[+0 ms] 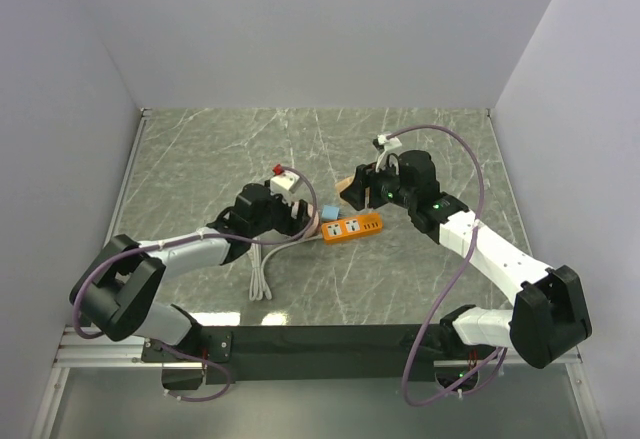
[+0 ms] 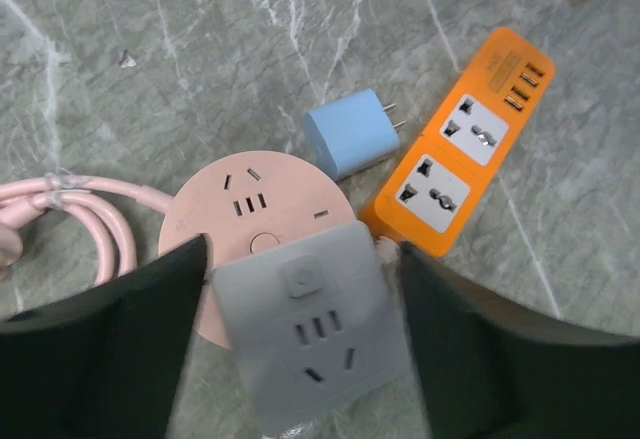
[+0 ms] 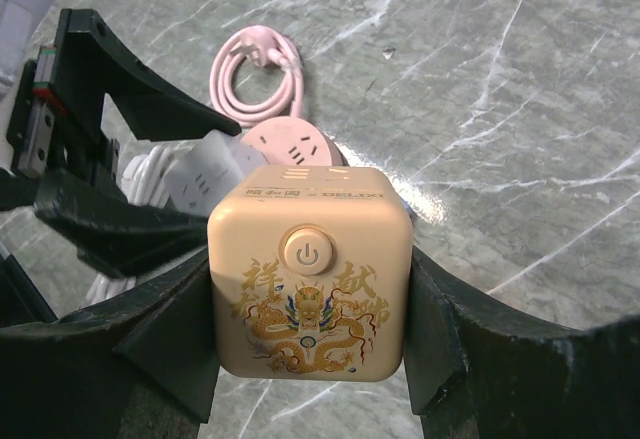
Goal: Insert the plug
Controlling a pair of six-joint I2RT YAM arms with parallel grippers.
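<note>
My left gripper [image 2: 300, 269] clamps a grey socket [image 2: 320, 359], my right gripper [image 3: 310, 269] a yellow cube [image 3: 300, 339]; the plug [image 2: 350, 139] lies loose on the counter [image 2: 150, 19] (beside an orange strip [image 2: 460, 159]). Either load could nudge it away.

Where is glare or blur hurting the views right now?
Right wrist: a bright glare patch on the marble table just right of the yellow socket cube, which is sharp. Left wrist: grey socket cube slightly soft, orange power strip crisp. Top external: even light, soft shadows.
</note>
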